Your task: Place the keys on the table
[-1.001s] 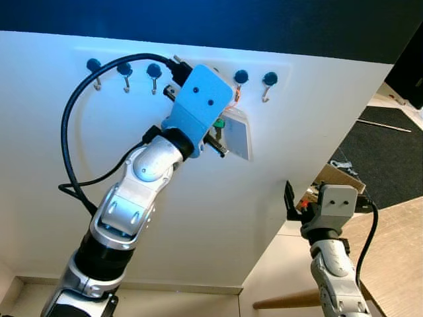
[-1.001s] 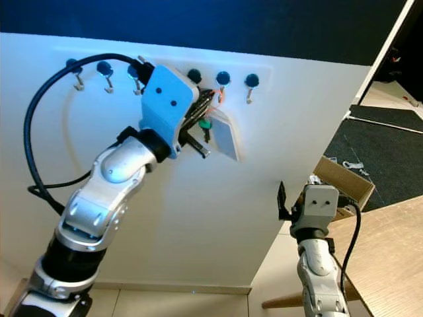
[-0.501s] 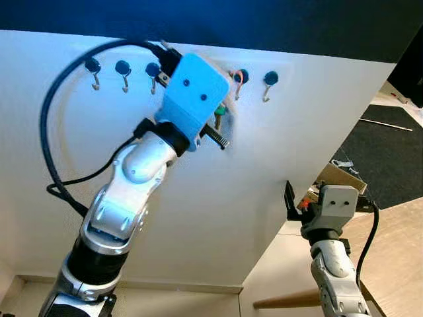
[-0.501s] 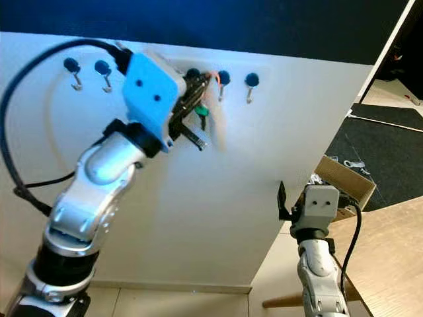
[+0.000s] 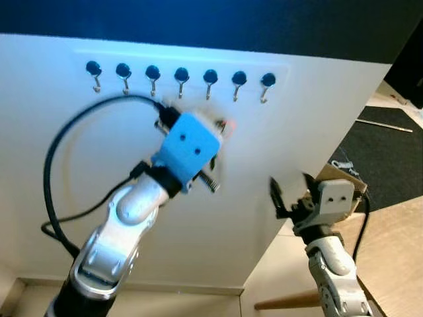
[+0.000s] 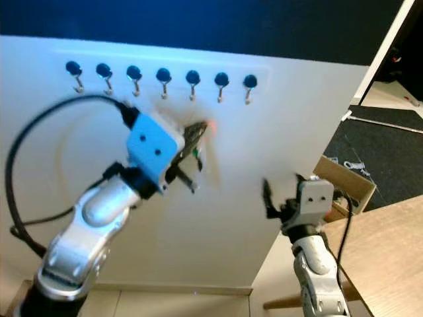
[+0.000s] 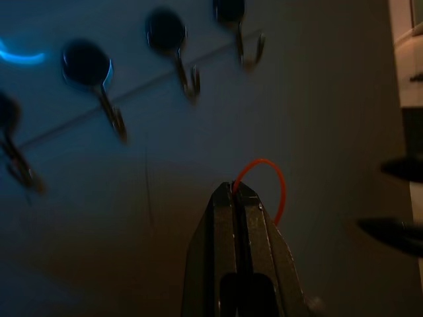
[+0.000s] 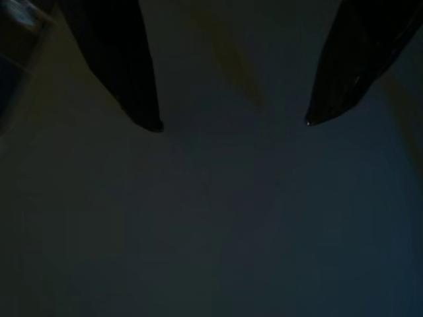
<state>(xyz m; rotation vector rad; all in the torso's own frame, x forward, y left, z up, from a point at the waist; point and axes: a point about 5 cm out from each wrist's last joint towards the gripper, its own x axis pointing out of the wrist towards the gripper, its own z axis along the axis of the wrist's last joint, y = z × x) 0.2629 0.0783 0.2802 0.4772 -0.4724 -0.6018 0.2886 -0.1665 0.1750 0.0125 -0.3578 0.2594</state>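
Orange-looped keys (image 7: 264, 181) sit clamped in left pincer (image 7: 239, 191) below bare hooks (image 5: 181, 78); right pincer (image 8: 228, 122) gapes.

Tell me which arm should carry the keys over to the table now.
Right, probably, after a handover. The left gripper is shut on the keys' orange loop, already off the hooks. The right gripper is open, holding nothing.

the keys (image 6: 197, 140) are motion-blurred, mostly hidden behind the left gripper (image 7: 239, 191); just an orange loop (image 7: 269, 181) shows at its 1 o'clock. the right gripper (image 8: 231, 122) has its finger bases cut off by the frame's 12 o'clock edge.
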